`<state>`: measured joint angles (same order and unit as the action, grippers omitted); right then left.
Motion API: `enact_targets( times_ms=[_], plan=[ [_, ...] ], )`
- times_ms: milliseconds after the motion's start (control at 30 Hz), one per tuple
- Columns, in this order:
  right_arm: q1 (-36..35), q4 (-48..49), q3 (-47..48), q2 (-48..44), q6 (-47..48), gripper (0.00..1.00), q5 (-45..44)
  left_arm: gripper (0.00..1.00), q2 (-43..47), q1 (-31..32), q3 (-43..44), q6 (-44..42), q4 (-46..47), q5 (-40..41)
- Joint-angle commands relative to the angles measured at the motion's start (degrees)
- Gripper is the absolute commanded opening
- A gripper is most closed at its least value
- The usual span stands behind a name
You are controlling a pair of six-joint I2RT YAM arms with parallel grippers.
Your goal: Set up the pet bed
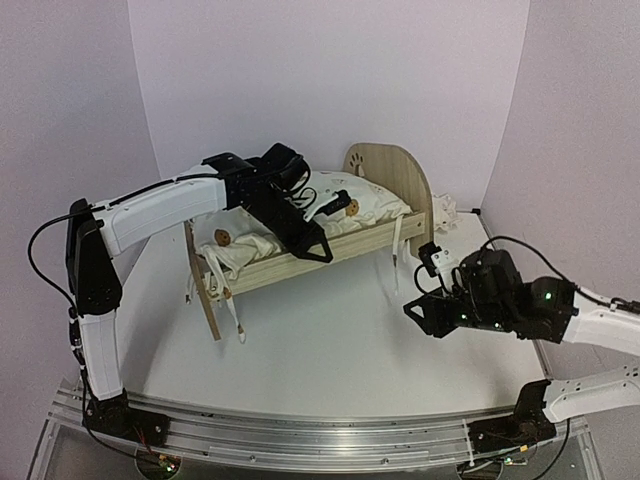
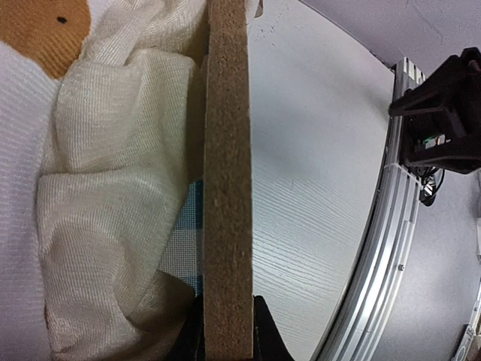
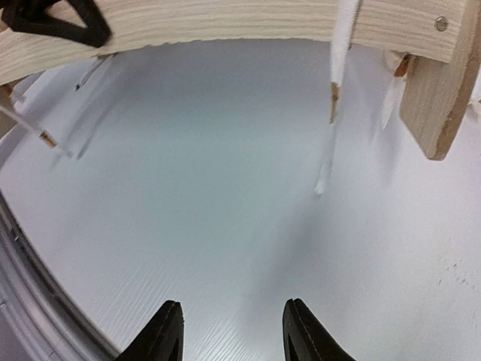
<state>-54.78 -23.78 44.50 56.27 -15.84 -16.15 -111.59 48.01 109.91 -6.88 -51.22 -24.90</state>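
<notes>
Table (image 1: 330,350) is lying under the pet bed (image 1: 375,178), which the left gripper (image 1: 312,243) is holding up, clamped on the side rail (image 2: 228,188), probably to reposition it. Cushion (image 1: 368,207) is lying inside. Right gripper (image 3: 233,331) is hovering low, fingers apart, empty.

Surface: white table (image 1: 330,350), matte, with a faint wood grain; we see it in all three views.
Near edge: an aluminium rail (image 1: 300,438) runs along it.
Pet bed (image 1: 385,175): tilted over the table. The foot-end leg is low at the left, and we cannot tell whether it touches. From the right wrist view the headboard leg looks clear of the surface.
Back right: a small cream pillow (image 1: 447,212) lies on the table behind the headboard, partly hidden.
Ties: white ties (image 3: 336,71) hang from the frame and cast shadows on the tabletop.
</notes>
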Motion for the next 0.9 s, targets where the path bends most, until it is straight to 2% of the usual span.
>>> enact_targets(
  times_ms=[0,167,300,600,733,867],
  plan=[
    [-0.05,38.94,-12.25,-0.8,5.84,0.44,-14.93,0.0,8.0,0.81,9.93,-0.26,6.48,-7.2],
    [-0.01,58.38,-15.42,10.26,10.38,0.47,-19.31,0.0,8.03,1.61,13.46,1.58,5.16,-12.22],
    [-0.02,71.57,-15.68,16.72,15.78,0.47,-27.19,0.0,8.78,1.83,14.15,2.76,4.95,-14.75],
    [0.13,82.23,-12.22,28.49,28.05,0.53,-42.96,0.0,8.81,1.82,20.83,4.15,2.45,-17.9],
    [0.7,88.95,-11.73,32.49,33.83,0.59,-46.52,0.0,9.45,1.82,21.83,4.35,1.42,-20.44],
    [0.96,96.02,-9.07,35.35,43.97,0.61,-49.39,0.0,10.58,1.8,20.57,3.44,0.83,-21.87]
  ],
)
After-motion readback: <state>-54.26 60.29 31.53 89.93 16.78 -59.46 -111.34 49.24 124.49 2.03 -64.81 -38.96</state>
